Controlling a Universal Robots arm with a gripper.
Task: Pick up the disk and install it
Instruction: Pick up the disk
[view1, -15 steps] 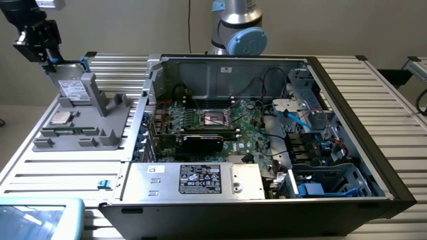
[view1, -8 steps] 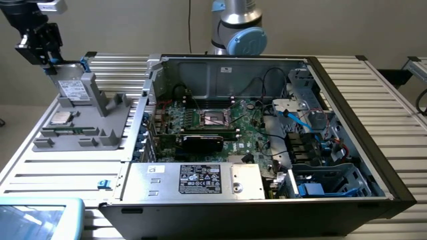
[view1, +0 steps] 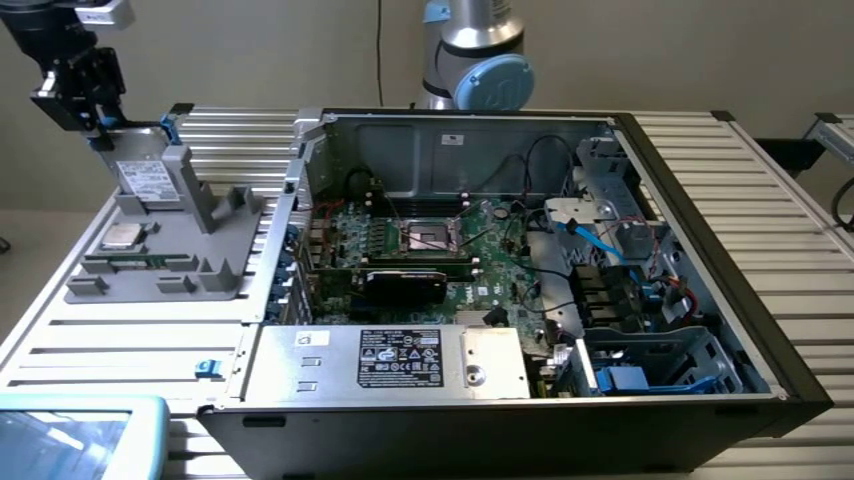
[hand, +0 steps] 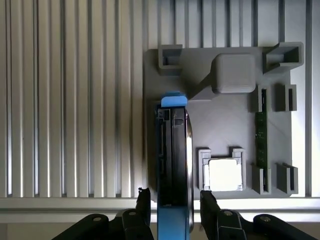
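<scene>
Black fingers (hand: 145, 207) of the gripper (hand: 174, 199) are straddling the disk (hand: 172, 150), a flat silver-grey hard drive in a bright blue plastic frame. Gaps are showing on both sides: jaws standing open, nothing held. Disk is standing on edge in the grey moulded fixture tray (hand: 225, 125), just beside the open black-rimmed PC case (view1: 727, 230). Pickup step is running, grip not yet made. Imo a grasp is calling for pads closing square on both flat faces, then a straight pull out.
</scene>
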